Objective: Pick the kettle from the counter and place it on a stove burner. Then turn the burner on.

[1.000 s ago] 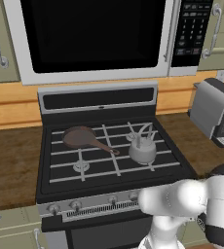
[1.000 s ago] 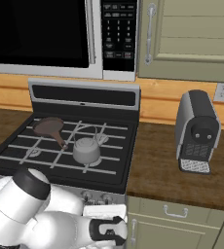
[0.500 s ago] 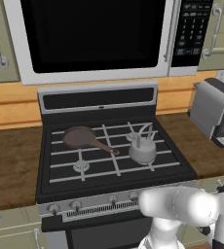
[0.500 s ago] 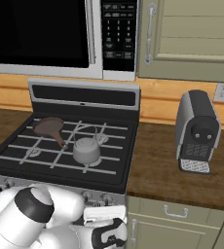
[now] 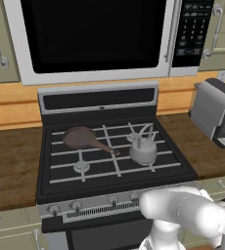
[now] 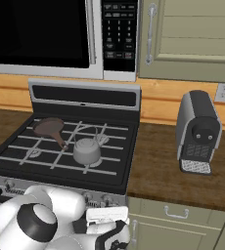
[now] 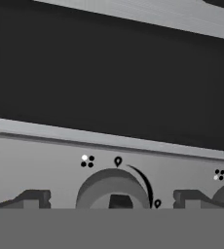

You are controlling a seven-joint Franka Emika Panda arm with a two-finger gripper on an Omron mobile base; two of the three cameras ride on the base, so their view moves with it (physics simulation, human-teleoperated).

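The black gas stove top (image 5: 114, 168) with its silver front panel sits between two stretches of dark brown wood-grain table (image 5: 11, 166), under a large silver-framed microwave (image 5: 92, 39); none of these has shifted since the earlier frames. The white robot arm (image 5: 183, 212) has sunk lower in front of the stove over the last second: in the left base view its rounded elbow now overlaps the right end of the knob row, and in the right base view (image 6: 41, 217) it has dropped towards the bottom edge.

A grey, boxy coffee machine (image 6: 198, 132) stands on the table to the right, well apart from the stove. The brown frying pan (image 5: 80, 138) rests on the rear left grate, unmoved. The small, squat, silvery-grey kettle (image 5: 143, 149) stands upright on the right-hand stove burner (already off the table), in the same spot as before.

In the hand view, the gripper (image 7: 111, 202) faces the panel with its two dark fingertips (image 7: 33, 198) spread wide, released and holding nothing, one on each side of a round grey knob (image 7: 113, 190) that sits between them, not touching either.
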